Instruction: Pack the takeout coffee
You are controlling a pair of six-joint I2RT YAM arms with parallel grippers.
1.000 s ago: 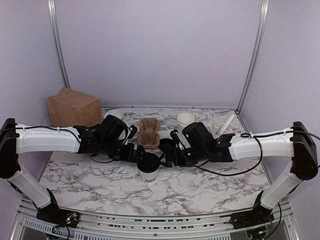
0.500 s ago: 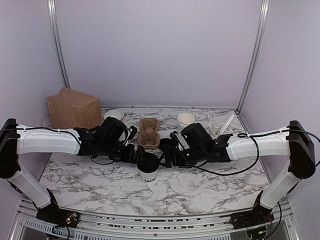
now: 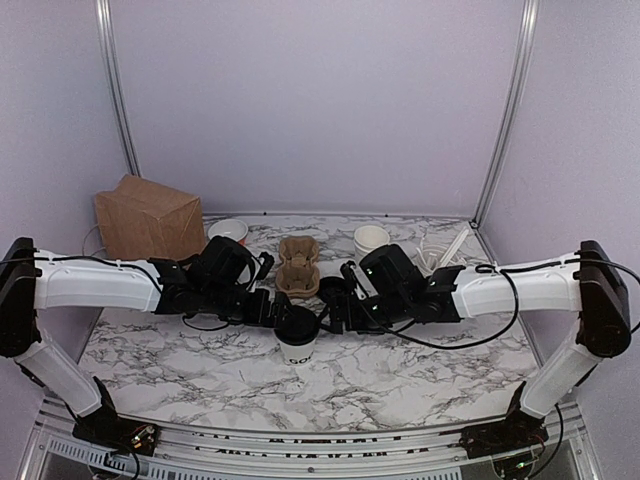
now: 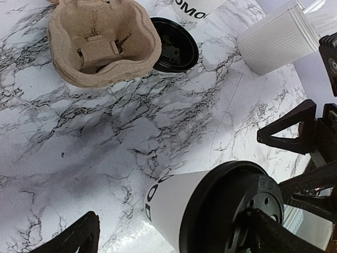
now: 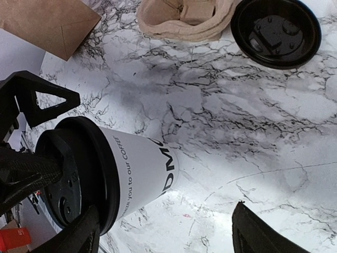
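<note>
Coffee cup (image 3: 297,338) stands upright, black lid on, about mid-table and a little toward the near edge, with both arms crowding it. The left gripper (image 3: 272,308) comes at it from the left side with its fingers (image 4: 79,237) spread as wide as they go, one of them on the cup's lid. The right gripper (image 3: 330,312) faces it from the right side, its fingers (image 5: 255,229) also spread; nothing is pinched by either.

This looks like pressing the lid down onto the cup, with the cup not yet lifted. Next, one gripper needs to close squarely on the paper wall below the lid, gently so the cup doesn't crush, while the other backs away.

The two sets of fingertips are very near each other over the lid, so a clash is the worry. The pulp cup carrier (image 3: 298,266) sits just behind the cup, toward the far edge, with a loose black lid (image 4: 171,50) beside it. The brown paper bag (image 3: 147,215) waits at the far left corner. The bare table (image 3: 420,370) along the near edge leaves room to pull back.
</note>
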